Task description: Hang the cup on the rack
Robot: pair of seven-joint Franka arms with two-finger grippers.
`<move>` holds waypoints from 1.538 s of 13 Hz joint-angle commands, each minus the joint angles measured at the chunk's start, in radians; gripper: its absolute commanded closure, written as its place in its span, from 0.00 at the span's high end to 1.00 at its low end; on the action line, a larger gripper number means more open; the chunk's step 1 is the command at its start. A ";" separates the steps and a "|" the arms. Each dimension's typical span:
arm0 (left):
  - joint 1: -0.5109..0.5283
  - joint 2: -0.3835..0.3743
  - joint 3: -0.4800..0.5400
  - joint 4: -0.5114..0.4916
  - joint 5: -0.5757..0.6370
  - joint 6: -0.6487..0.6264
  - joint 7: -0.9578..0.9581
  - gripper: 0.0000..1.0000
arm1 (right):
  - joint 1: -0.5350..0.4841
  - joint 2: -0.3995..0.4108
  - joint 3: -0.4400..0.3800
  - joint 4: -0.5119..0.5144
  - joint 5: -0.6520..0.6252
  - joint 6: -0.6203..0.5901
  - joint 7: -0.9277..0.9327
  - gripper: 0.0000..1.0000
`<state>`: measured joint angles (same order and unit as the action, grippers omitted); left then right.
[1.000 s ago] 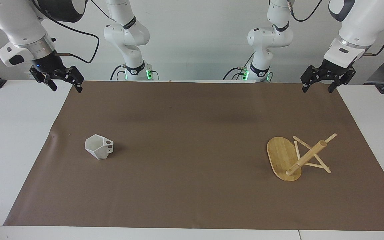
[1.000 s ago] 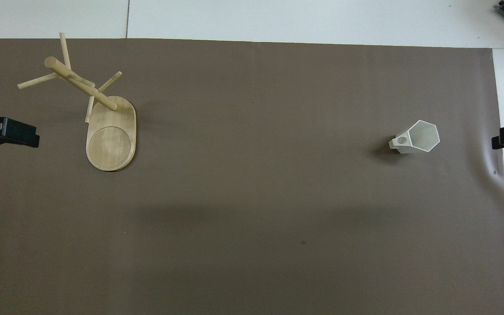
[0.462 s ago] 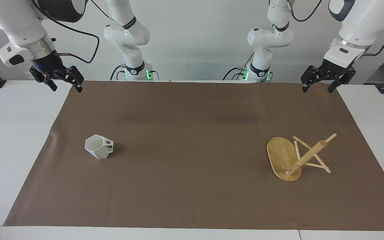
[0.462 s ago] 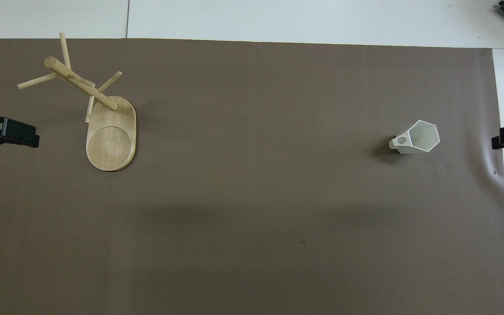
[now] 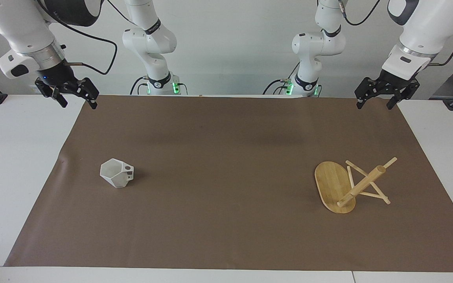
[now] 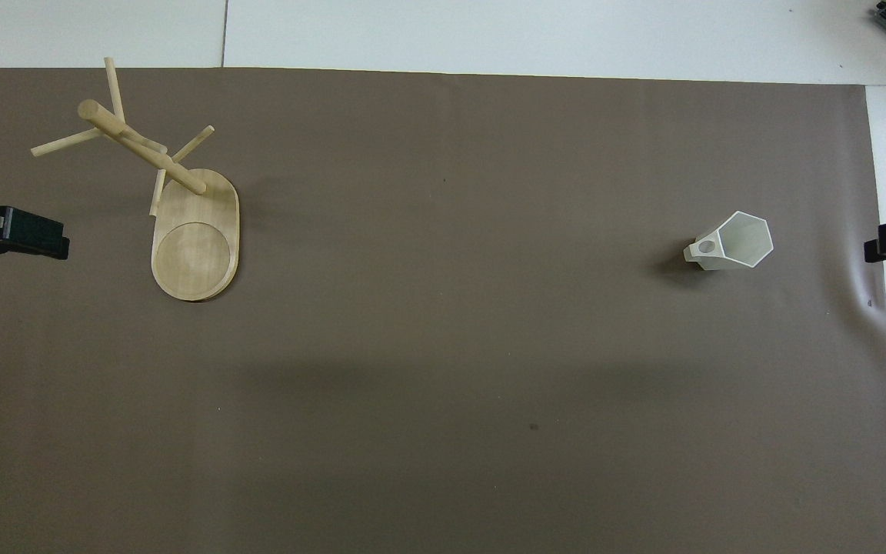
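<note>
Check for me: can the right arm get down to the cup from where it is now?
Probably yes. The right gripper hangs open over the mat's side edge at its own end of the table, and the cup stands upright alone on the mat at that same end, nothing between them.

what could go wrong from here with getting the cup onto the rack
1. The cup is small and faceted with a tapering base, so the open right end effector could slip on it or knock it over.
2. Its handle hole is small and the pegs on the rack are thin and angled, so threading could miss.
3. A push on a peg might shift the rack, and the left end effector is not holding it.
</note>
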<state>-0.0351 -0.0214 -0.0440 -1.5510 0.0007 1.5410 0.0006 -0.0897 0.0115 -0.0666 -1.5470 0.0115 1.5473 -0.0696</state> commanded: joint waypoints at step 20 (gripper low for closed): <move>-0.005 -0.025 0.009 -0.026 -0.002 -0.002 -0.001 1.00 | -0.008 -0.039 -0.007 -0.100 -0.010 0.134 -0.013 1.00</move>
<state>-0.0351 -0.0215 -0.0438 -1.5510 0.0007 1.5409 0.0006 -0.0899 0.0102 -0.0697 -1.5680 0.0115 1.6089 -0.0696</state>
